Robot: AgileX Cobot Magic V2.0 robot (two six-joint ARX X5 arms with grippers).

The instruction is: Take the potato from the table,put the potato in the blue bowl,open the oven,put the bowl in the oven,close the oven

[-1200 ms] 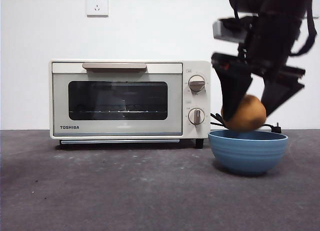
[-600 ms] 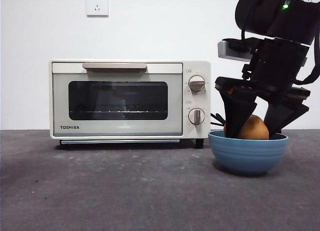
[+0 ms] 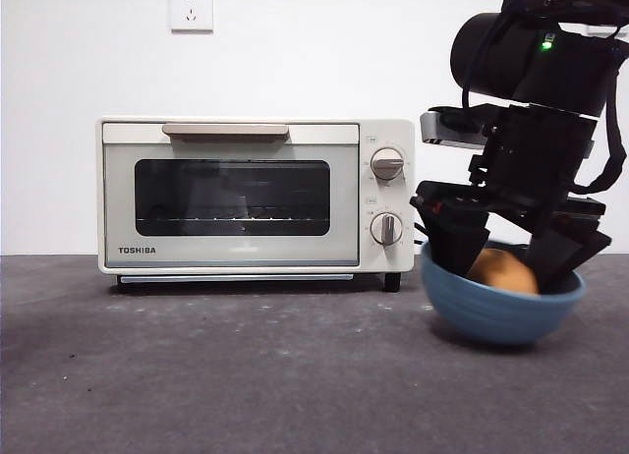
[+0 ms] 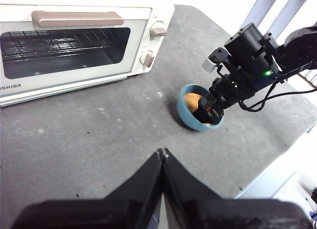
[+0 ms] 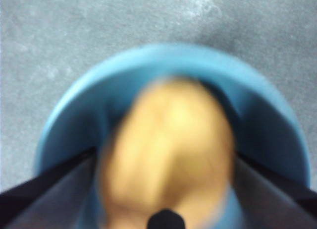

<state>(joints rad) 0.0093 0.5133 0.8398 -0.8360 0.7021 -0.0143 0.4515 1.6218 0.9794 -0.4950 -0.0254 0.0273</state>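
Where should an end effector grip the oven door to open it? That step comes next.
Grip the beige bar handle along the closed door's top edge on the oven, coming from the front: it stands proud of the door and runs level.

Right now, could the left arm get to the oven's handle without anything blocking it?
Probably yes. The oven handle faces bare table, and the left gripper holds nothing. The right gripper is off to the side, in the bowl with the potato.

Front view sits low, level; wrist views look down (right's close, seemingly blurred), sharing the blue bowl (image 3: 501, 312).
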